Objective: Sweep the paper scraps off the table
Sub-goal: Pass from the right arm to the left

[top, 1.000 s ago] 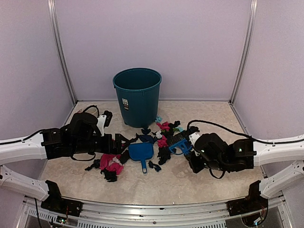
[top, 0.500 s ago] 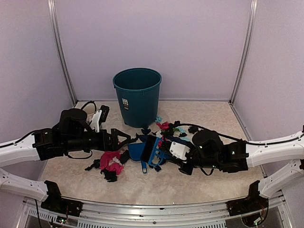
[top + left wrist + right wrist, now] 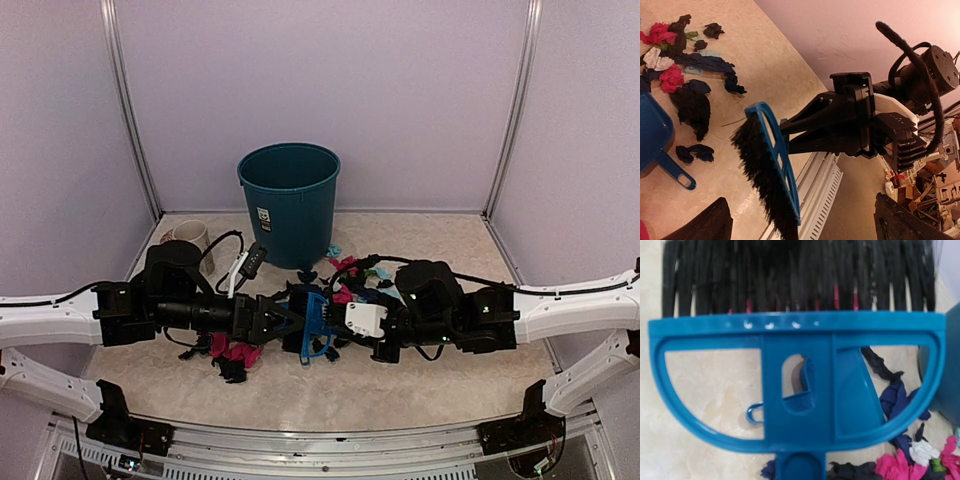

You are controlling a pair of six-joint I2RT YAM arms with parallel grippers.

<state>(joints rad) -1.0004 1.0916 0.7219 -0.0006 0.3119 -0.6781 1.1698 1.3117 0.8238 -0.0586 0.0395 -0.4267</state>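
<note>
The paper scraps [image 3: 345,268] lie mid-table in pink, black, dark blue and teal, with a pink and black clump [image 3: 235,355] nearer the front. They also show in the left wrist view [image 3: 675,75] and the right wrist view [image 3: 900,465]. My right gripper [image 3: 340,325] is shut on the handle of the blue hand brush [image 3: 316,322], held above the table [image 3: 450,390] with its bristles [image 3: 790,275] pointing left. The blue dustpan [image 3: 292,322] lies under the brush, mostly hidden. My left gripper [image 3: 283,312] is open and empty beside the dustpan, facing the brush [image 3: 770,165].
A teal bin [image 3: 289,203] stands at the back centre against the lilac wall. A pale mug [image 3: 187,236] stands at the back left. The metal front rail [image 3: 320,450] runs along the near edge. The two arms nearly meet at mid-table.
My right gripper has carried the brush leftward over the dustpan. My left arm has reached right to the dustpan, uncovering the mug behind it.
</note>
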